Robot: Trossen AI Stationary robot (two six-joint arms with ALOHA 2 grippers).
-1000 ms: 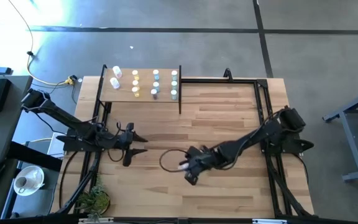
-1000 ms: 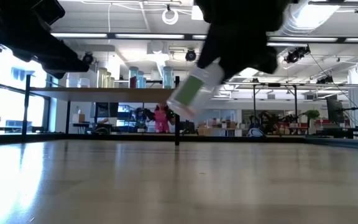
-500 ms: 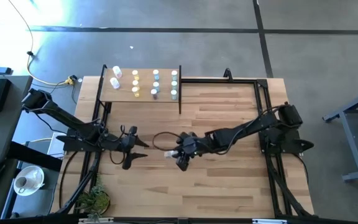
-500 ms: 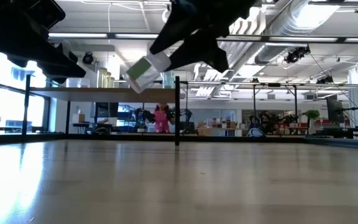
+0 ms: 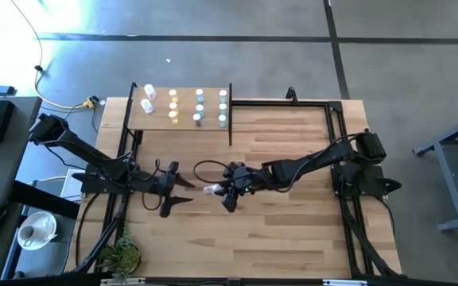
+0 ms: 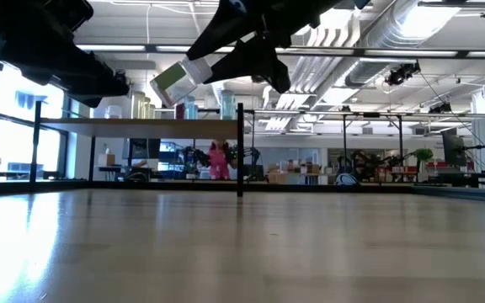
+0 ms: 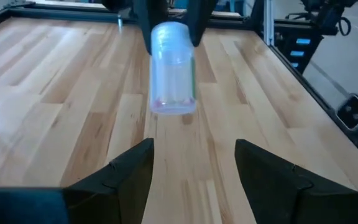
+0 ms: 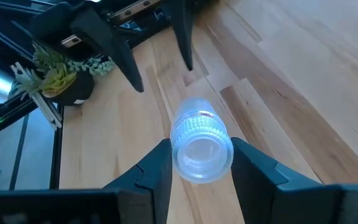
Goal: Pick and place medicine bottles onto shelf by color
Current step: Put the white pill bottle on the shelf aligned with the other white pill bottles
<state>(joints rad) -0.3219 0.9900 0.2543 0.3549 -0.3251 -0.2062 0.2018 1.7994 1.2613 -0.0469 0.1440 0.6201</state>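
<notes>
Most of the sorting looks done to me: the shelf [image 5: 159, 121] at the far left of the tabletop [image 5: 293, 238] already carries a good number of bottles standing in columns, white ones [image 5: 147, 98] at one end, then yellow [image 5: 173, 106], then bluish ones [image 5: 199, 108] and a pale column [image 5: 223, 107] nearest the black post. I see no loose bottles lying on the tabletop, so the one I am carrying may well be among the last. My right hand [image 5: 227, 191] is clamped on that green-labelled bottle [image 6: 178, 80], holding it up in the air above the middle of the tabletop, tipped over so it lies nearly sideways with its base pointing toward my other arm. My right arm is stretched long and low across the boards to reach there. My left hand [image 5: 173, 187] waits just beside, fingers spread wide apart and empty, aimed straight at the bottle with its base end between their line, near but not touching. I judge this a hand-over about to happen, with the shelf placing left to do.
</notes>
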